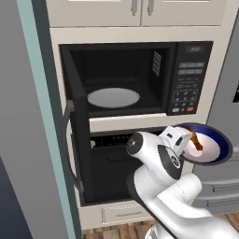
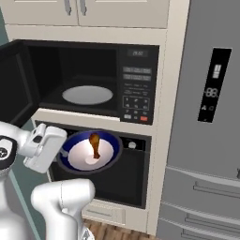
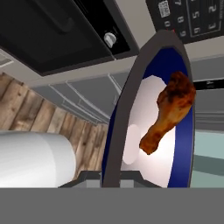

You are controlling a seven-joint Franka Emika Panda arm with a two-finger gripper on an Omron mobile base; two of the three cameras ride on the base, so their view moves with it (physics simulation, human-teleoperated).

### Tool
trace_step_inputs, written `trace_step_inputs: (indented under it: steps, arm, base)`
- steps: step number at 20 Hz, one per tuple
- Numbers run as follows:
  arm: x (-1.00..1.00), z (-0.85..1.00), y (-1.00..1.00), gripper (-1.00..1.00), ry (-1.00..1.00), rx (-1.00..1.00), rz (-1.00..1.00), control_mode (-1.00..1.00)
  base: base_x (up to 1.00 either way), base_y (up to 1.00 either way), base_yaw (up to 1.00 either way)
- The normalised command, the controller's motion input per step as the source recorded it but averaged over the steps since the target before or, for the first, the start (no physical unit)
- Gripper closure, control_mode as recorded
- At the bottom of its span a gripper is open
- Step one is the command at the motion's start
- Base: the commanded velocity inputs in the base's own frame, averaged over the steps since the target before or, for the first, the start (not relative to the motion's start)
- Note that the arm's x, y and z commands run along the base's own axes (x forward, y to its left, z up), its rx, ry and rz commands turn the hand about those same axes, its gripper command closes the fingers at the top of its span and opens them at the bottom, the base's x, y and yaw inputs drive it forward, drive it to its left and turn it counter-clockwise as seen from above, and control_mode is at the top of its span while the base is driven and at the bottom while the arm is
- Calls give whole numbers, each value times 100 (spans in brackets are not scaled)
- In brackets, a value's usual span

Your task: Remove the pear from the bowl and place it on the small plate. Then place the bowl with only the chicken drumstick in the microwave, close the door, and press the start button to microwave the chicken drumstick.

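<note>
Fingers (image 3: 111, 177) clamp the near rim of the bowl (image 3: 173, 65), 1 finger on each side of the rim as seen in the hand view; tips mostly cut off at the frame bottom. Gripper (image 1: 186, 142) sits at the bowl's left edge in the left base view, (image 2: 63, 150) in the right base view.

Bowl (image 1: 224, 144) (image 2: 110, 140) is held in the air, tilted so its white inside faces the cameras, dark blue rim around it. Chicken drumstick (image 3: 168, 111) (image 1: 197, 141) (image 2: 94, 144) lies inside the bowl against the white surface, the only thing in it.

Bowl hangs in front of the oven (image 2: 131, 173) with the knob (image 3: 110, 39), below and right of the microwave (image 1: 140, 79) (image 2: 93, 79) cavity, under the keypad panel (image 1: 188, 79) (image 2: 137, 91).

Door (image 1: 77, 126) is swung fully open to the left, vertical handle (image 1: 67, 144) on its outer side. White oval turntable (image 1: 113, 97) (image 2: 87, 94) lies bare on the cavity floor.

Fridge (image 2: 206, 117) stands right of the microwave column. Cabinets (image 1: 135, 11) above. Wood floor (image 3: 35, 116) below.
</note>
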Motion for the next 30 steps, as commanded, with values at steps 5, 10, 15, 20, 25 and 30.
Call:
trace_step_inputs:
  steps: [5, 10, 15, 20, 25, 30]
  arm:
    - [16, 27, 15, 100, -1, -1, 33, -100]
    - [14, 35, 30, 100, 0, -6, 43, -100]
    - [19, 46, 30, 100, 0, -7, 38, -100]
    - [40, 33, 25, 100, 0, -6, 30, -100]
    - [73, 7, 18, 100, 6, -1, 19, -100]
    - [60, -4, 8, 100, 13, 1, 10, -100]
  base:
    - [0, 0, 0]
    - [0, 0, 0]
    - [0, 0, 0]
    - [0, 0, 0]
    - [0, 0, 0]
    - [0, 0, 0]
